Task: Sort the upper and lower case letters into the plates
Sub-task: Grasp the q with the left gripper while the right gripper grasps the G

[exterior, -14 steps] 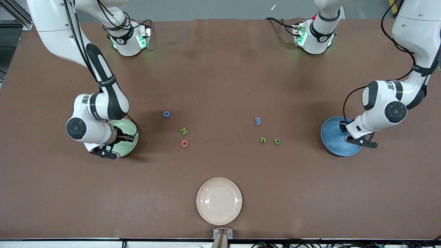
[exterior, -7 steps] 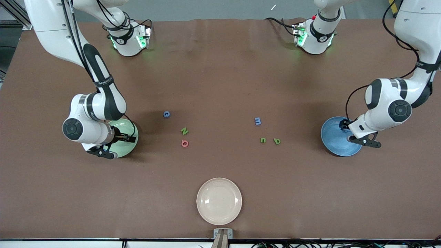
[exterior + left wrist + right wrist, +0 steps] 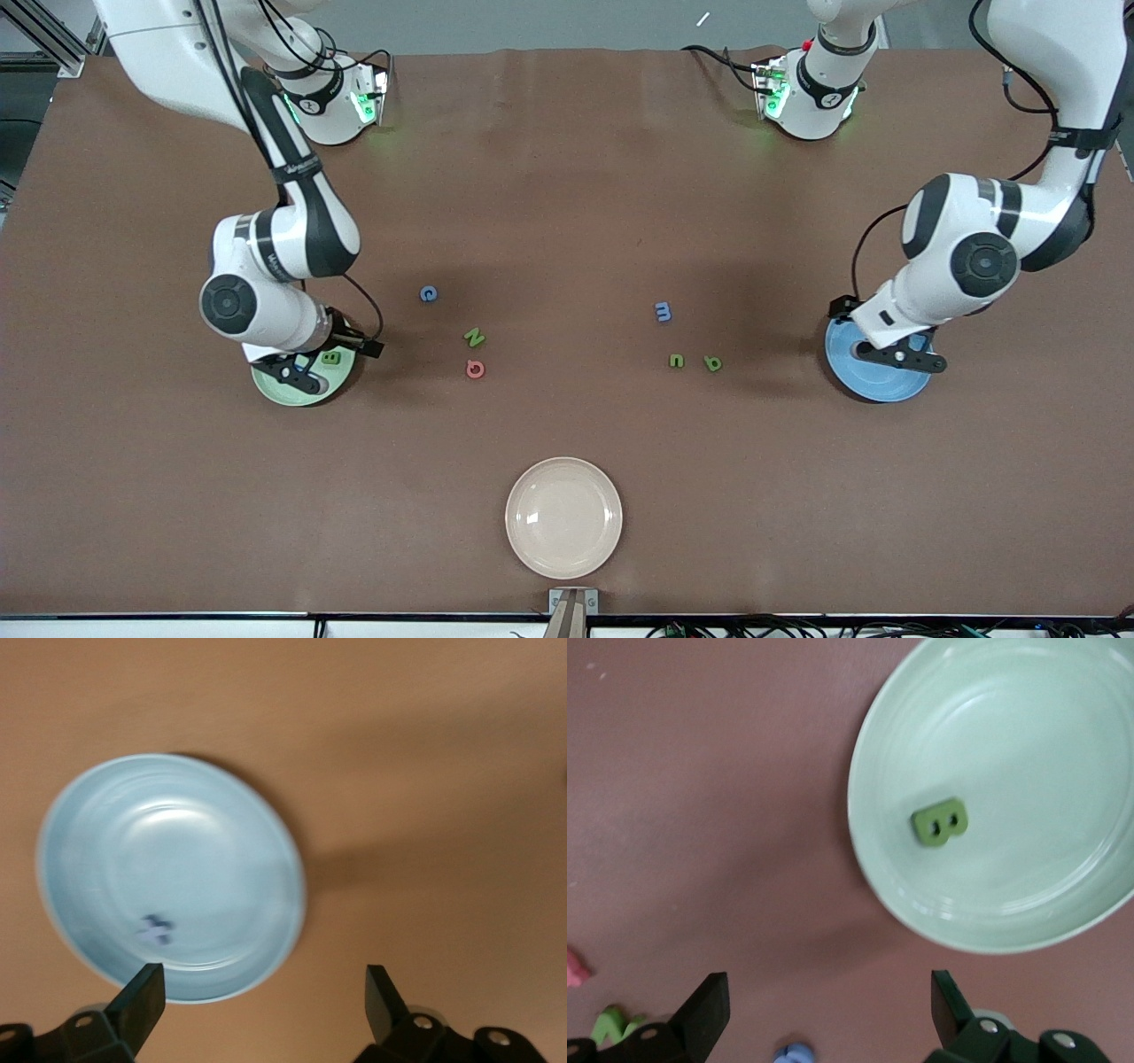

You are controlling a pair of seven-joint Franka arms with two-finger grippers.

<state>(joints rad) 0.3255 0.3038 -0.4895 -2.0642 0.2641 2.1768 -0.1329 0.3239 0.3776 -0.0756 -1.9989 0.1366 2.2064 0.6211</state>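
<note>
Letters: six flat pieces lie loose on the brown table (image 3: 567, 195); two more already sit in plates.
Pale green plate (image 3: 275, 390): toward the right arm's end of the table; green B (image 3: 331, 358) lies flat inside it, clear of the rim.
Right gripper (image 3: 359, 346): over the table just beside the pale green plate's rim; fingers spread wide, nothing between them.
Blue C (image 3: 428, 294): farthest from the front camera of its group of three.
Green N (image 3: 474, 338): between the C and the G, apart from both.
Pink G (image 3: 476, 369): nearest the front camera of that group.
Cream-white plate (image 3: 563, 517): empty, near the front edge; not a sorting target.
Blue m (image 3: 663, 311): lies alone, farther from the front camera than the green pair.
Green small letters: one (image 3: 676, 361) and the other (image 3: 712, 363) lie side by side, near but not touching.
Blue plate (image 3: 877, 381): toward the left arm's end; a small blue piece (image 3: 156, 928), probably the cross-like t, rests inside.
Left gripper (image 3: 264, 992): over the blue plate's edge; fingers wide apart, empty.
Handling: pieces appear light, thin and stiff; likely to skid if nudged.
Grasp point: pinch across the narrow outer edges from straight above, fingertips down to the table.
</note>
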